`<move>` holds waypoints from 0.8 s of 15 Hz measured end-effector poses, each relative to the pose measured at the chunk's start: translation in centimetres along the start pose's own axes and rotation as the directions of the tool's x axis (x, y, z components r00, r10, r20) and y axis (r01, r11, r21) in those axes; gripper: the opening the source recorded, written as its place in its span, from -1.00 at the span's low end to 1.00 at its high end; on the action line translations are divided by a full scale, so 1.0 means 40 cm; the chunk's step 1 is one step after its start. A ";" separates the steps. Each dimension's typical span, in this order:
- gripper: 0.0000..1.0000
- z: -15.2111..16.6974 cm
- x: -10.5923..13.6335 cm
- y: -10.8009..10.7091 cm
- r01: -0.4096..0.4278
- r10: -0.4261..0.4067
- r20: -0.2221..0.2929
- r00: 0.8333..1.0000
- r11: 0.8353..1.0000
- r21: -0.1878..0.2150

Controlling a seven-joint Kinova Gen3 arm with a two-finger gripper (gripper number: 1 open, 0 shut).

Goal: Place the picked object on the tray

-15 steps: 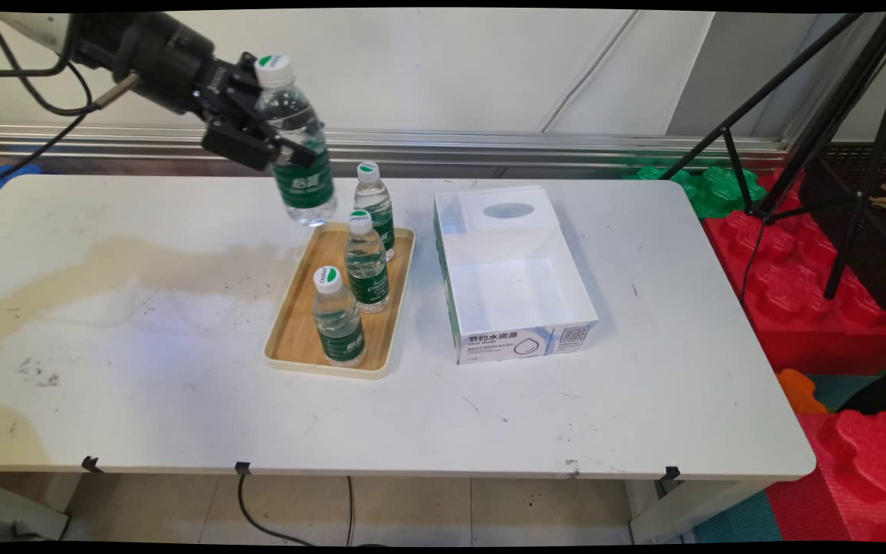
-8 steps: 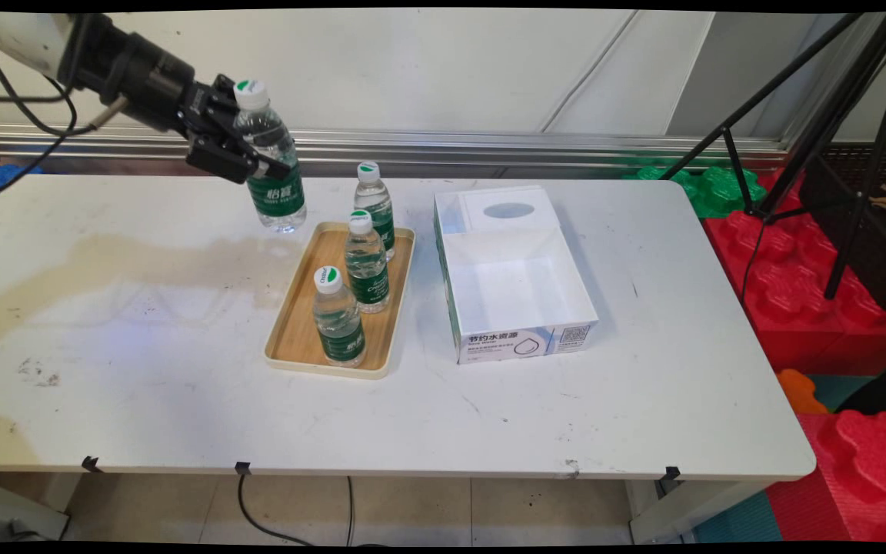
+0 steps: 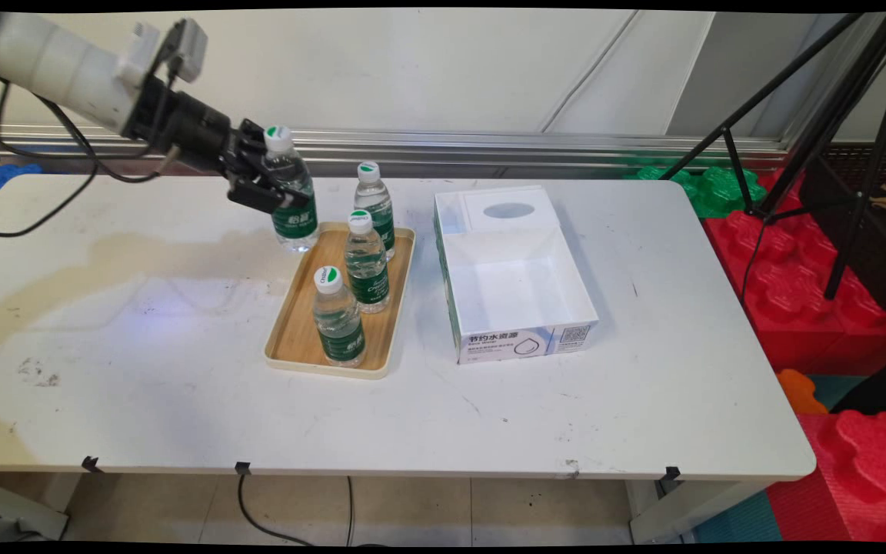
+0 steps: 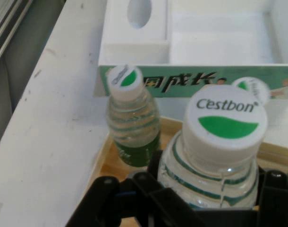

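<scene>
The gripper [image 3: 278,196] fingers are pinching a water bottle [image 3: 290,192] upright, just beside a wooden tray [image 3: 298,335] that is carrying three bottles [image 3: 366,265].

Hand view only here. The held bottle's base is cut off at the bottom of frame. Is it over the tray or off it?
Observer: Main view: the gripper is shut on the held bottle, whose base is at the tray's far left corner, by the rim. I cannot tell whether it touches.
Operator: Bottles on the tray? I see two caps.
Observer: Three, upright in a row: far bottle, middle bottle, near bottle.
</scene>
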State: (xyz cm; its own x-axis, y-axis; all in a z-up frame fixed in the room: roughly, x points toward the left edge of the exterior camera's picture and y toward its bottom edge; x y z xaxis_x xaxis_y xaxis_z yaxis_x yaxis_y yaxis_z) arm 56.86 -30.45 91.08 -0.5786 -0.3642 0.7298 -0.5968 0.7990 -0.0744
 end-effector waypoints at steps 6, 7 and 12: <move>-1.00 0.121 -0.063 -0.048 0.029 -0.029 0.002 1.000 0.999 0.014; -1.00 0.138 -0.072 -0.054 0.034 -0.034 0.002 0.999 0.999 0.017; -1.00 0.213 -0.104 -0.080 0.053 -0.053 -0.001 0.999 0.998 0.025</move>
State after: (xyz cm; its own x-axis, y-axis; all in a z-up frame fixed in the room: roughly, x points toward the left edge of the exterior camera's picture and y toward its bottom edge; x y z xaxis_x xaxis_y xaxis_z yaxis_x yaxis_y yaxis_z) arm 56.44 -35.55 82.49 -0.5453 -0.4054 0.7336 -0.6403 0.7663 -0.0524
